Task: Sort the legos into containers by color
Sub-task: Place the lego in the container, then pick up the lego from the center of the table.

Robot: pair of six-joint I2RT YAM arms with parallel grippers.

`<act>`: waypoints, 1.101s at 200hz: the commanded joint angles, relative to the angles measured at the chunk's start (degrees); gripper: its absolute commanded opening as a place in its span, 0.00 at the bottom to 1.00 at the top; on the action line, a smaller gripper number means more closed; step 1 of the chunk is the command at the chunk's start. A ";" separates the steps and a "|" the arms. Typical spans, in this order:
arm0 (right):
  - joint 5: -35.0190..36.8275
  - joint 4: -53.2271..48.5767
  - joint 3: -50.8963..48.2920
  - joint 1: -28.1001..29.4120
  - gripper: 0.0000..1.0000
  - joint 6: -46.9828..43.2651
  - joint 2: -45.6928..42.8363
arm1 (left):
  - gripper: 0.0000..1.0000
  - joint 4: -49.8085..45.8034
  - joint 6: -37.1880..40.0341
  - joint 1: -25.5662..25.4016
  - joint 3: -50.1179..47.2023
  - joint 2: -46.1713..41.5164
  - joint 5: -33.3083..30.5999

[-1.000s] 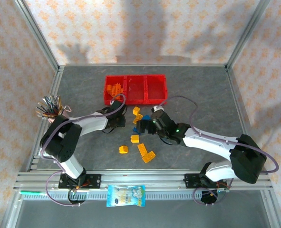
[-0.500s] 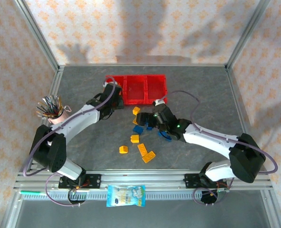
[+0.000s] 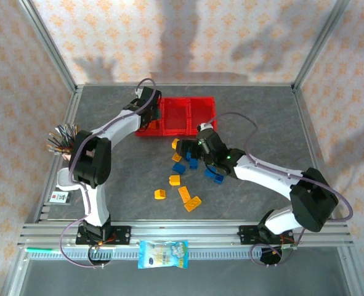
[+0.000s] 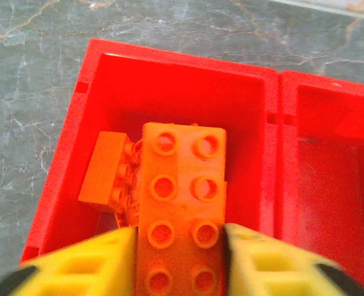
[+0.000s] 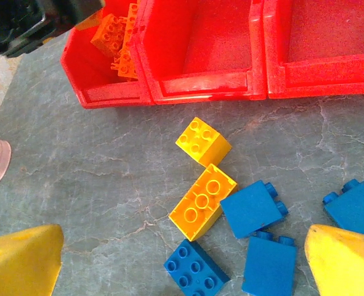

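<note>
Fingers on the left [image 4: 179, 262] are pinching an orange brick [image 4: 182, 185] above the bin [image 4: 169, 55] below them, release probably next, while right fingers [image 5: 185, 265] are hanging wide, empty, over blue bricks [image 5: 252, 209].

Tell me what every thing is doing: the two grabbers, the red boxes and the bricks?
Left gripper: shut on the orange eight-stud plastic brick.
Right gripper: open, empty, over blue plastic bricks.
Left red plastic bin: under that brick, holds orange pieces.
Middle red plastic bin: empty.
Yellow plastic bricks: loose on the grey table.
</note>
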 commanded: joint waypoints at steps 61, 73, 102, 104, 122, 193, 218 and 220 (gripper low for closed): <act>4.09 -9.75 11.51 -0.23 1.00 -7.69 8.51 | 0.65 -2.50 0.61 0.71 -2.85 -8.83 4.65; 3.86 -11.70 14.31 -0.29 1.00 -9.50 11.02 | 0.68 -0.68 0.09 0.62 -7.56 -12.76 5.94; 4.59 -16.05 20.84 -0.24 0.97 -13.38 17.55 | 0.74 2.68 -1.98 0.58 -19.22 -22.13 10.37; 4.73 -16.26 21.16 -0.24 0.97 -13.65 17.99 | 0.74 2.90 -2.14 0.59 -19.95 -22.74 10.63; 4.97 -18.33 24.60 -0.19 0.93 -15.82 22.09 | 0.80 4.00 -3.20 0.62 -26.15 -28.13 12.20; 6.36 -23.42 34.15 -0.19 0.81 -20.38 33.63 | 0.99 7.15 -8.70 0.62 -42.46 -43.29 17.14; 6.04 -24.04 36.71 -0.21 0.76 -21.94 36.53 | 0.99 8.18 -11.67 0.62 -46.03 -46.13 16.61; 5.97 -23.99 36.89 -0.23 0.75 -22.05 36.82 | 0.99 8.43 -11.77 0.64 -46.32 -46.34 16.78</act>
